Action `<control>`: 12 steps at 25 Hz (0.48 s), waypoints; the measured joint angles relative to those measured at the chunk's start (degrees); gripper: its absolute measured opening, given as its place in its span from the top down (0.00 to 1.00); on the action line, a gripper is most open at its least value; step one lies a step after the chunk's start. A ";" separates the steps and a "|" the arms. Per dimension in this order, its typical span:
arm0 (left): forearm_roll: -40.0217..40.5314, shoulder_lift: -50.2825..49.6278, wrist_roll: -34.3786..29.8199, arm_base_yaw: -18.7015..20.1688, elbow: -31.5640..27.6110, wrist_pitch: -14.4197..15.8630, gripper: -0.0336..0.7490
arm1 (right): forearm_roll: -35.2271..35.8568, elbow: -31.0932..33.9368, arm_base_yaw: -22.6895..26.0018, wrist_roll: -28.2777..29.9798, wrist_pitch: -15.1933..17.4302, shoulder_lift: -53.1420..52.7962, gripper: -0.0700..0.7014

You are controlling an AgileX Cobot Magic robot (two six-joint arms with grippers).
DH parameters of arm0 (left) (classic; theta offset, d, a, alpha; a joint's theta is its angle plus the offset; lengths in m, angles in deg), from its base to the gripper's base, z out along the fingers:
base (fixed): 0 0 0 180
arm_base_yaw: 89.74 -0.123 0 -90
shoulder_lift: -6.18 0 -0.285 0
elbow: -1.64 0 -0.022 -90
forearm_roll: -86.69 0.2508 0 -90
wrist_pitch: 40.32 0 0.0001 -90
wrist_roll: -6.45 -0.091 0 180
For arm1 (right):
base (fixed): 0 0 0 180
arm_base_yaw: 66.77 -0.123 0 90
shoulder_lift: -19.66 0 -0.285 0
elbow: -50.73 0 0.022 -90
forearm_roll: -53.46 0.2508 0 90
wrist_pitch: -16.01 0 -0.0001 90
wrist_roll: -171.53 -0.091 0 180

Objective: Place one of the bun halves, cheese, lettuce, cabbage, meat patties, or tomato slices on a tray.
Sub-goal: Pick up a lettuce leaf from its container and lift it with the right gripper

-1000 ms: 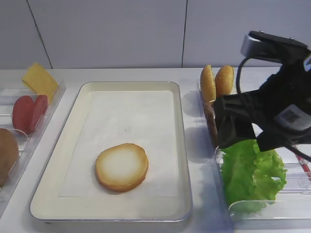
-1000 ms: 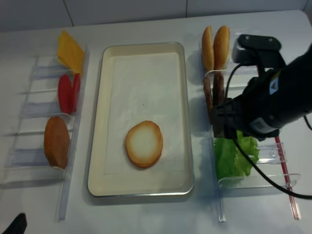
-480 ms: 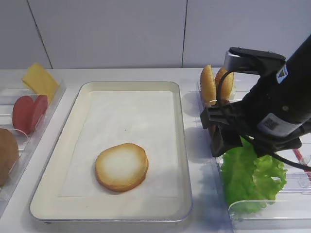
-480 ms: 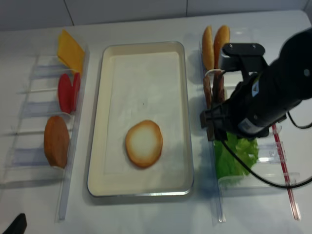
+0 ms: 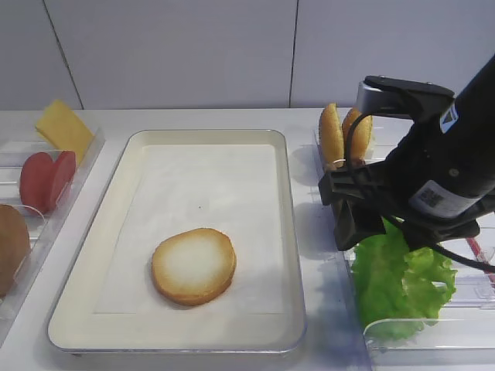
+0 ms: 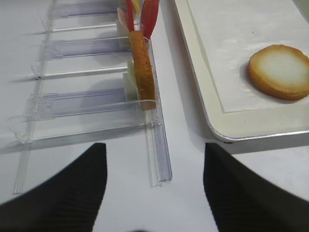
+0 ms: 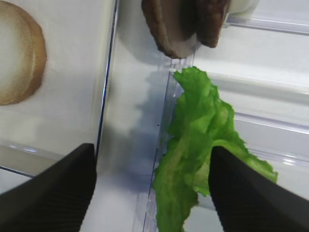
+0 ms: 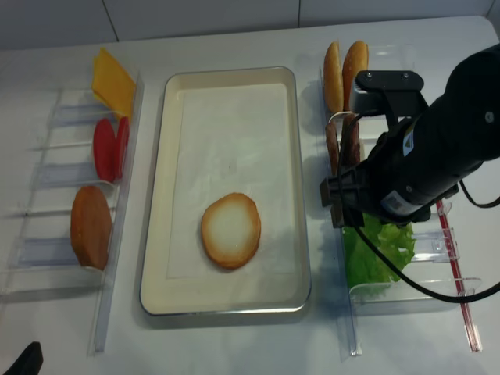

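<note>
A: Item, right gripper (image 7: 152,186): jaws spread wide, empty, poised over the lettuce (image 7: 203,145), which stands on edge in the clear rack (image 8: 406,293) right of the tray (image 5: 116,193); one bun half (image 5: 193,265) lies cut face up on the tray's paper.

B: Risks?

A: Left jaw hangs outside the rack wall, toward the tray; a straight descent likely strikes that wall or closes on the frill alone, so the leaf tears or slips; the meat patties (image 7: 186,24) sit just behind and may get nudged.

B: Unclear?

A: Fingertips blurred in the wrist view; the arm hides the lettuce's top from above; left gripper (image 6: 154,193) spread, empty, parked beside the left rack (image 6: 87,104).
</note>
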 joint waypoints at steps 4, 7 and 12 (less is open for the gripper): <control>0.00 0.00 0.00 0.00 0.00 0.00 0.43 | 0.00 0.00 0.00 0.00 0.00 0.00 0.30; 0.00 0.00 0.00 0.00 0.00 0.00 0.43 | -0.41 0.00 0.00 0.00 0.00 0.00 0.47; 0.00 0.00 0.00 0.00 0.00 0.00 0.43 | -2.11 0.00 0.00 0.00 0.85 0.00 0.79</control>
